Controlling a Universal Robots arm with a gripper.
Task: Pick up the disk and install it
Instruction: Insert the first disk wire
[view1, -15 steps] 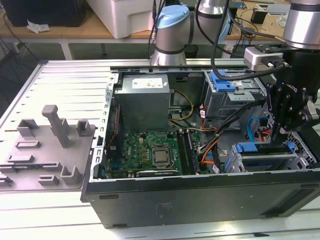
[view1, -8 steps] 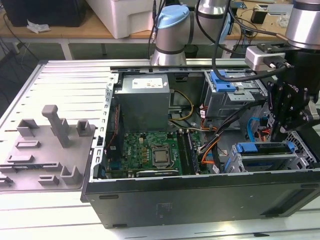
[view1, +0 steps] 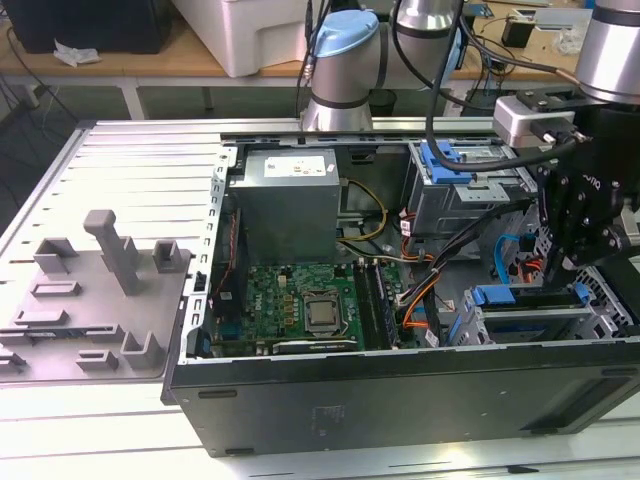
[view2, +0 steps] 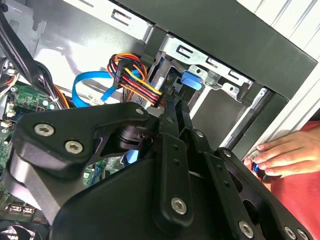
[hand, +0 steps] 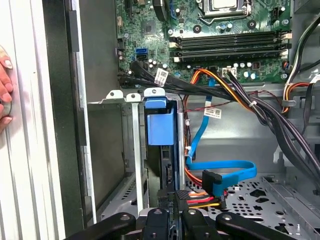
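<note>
The disk (view1: 525, 297) stands on edge in a slot of the lower metal drive cage (view1: 600, 300) at the case's front, on the exterior view's right. Its blue rail frame shows as the disk (hand: 160, 125) in the first wrist view and the disk (view2: 192, 80) in the second. My gripper (view1: 558, 268) hangs just above that cage. In both wrist views the gripper (hand: 172, 210) (view2: 175, 107) has its narrow black fingers close together on the disk's dark near edge. Most of the disk's face is hidden inside the slot.
A loose blue data cable (hand: 220, 170) and a red-yellow-black power plug (view2: 135, 82) hang beside the cage. A person's hand (view2: 285, 150) (hand: 4, 95) is at the table's edge. The motherboard (view1: 300, 300), the grey power supply (view1: 290, 200) and the upper cage with its blue bracket (view1: 450, 165) fill the case.
</note>
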